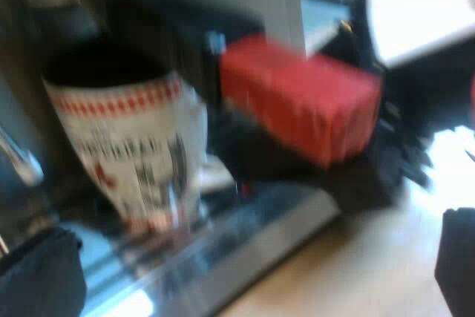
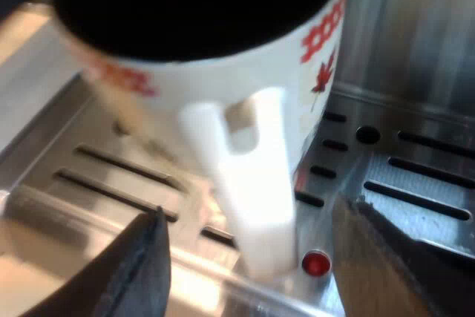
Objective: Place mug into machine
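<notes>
Okay, the white ceramic mug with red print point(image 2: 245, 79) stands on the slotted steel drip tray point(image 2: 415, 183), my right gripper point(image 2: 252, 213) spread apart astride the mug's handle, my left gripper point(image 1: 252, 272) spread apart near the mug, so it looks placed and next I'd back straight off.

One mug point(image 1: 126, 146), one espresso machine point(image 2: 434, 183), one metal holder point(image 1: 300, 98) with a red-ended dark handle.
</notes>
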Controlling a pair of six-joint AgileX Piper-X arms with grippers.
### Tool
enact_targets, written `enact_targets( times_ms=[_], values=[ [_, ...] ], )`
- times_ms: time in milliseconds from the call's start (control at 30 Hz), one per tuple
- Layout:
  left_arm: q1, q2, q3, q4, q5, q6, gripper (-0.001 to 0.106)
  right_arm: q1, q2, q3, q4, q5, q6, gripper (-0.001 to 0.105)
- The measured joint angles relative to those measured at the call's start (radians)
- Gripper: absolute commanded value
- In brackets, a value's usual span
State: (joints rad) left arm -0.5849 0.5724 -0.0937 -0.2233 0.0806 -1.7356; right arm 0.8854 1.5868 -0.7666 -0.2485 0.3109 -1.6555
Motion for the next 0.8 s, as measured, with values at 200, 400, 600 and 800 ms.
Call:
enact_targets(
  times_ms=[200, 400, 600, 800],
  values=[
    [0.0, -0.183, -0.044, 0.2, 0.0, 0.0, 0.098, 0.047, -0.137, 0.114, 0.005, 0.04, -0.007, 0.051],
    [0.0, -0.345, -0.146, 0.408, 0.0, 0.0, 0.098, 0.097, -0.277, 0.16, 0.01, 0.079, -0.008, 0.033],
    [0.0, -0.425, -0.278, 0.661, 0.001, 0.001, 0.098, 0.189, -0.418, 0.16, 0.004, 0.21, -0.011, 0.0],
    [0.0, -0.439, -0.37, 0.802, 0.001, 0.001, 0.098, 0.29, -0.43, 0.147, -0.069, 0.318, -0.011, 0.0]
  ],
)
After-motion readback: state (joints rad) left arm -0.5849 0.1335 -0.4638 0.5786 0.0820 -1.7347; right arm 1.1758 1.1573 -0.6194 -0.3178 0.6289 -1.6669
